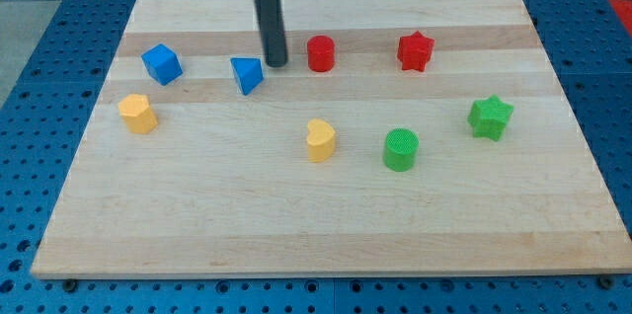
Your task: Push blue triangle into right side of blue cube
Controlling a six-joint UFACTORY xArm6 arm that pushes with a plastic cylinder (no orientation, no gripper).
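The blue triangle [247, 74] lies on the wooden board [326, 225] in the upper left part of the view. The blue cube [162, 63] sits further to the view's left, with a gap of bare board between them. My dark rod comes down from the view's top, and my tip [276, 63] stands just to the right of the blue triangle, close to or touching its right edge. The tip is between the blue triangle and a red cylinder.
A red cylinder [320, 53] and a red star [416, 51] sit to the right of my tip. A yellow block [139, 114] lies below the blue cube. A yellow heart [320, 140], a green cylinder [401, 149] and a green star [490, 117] lie lower right.
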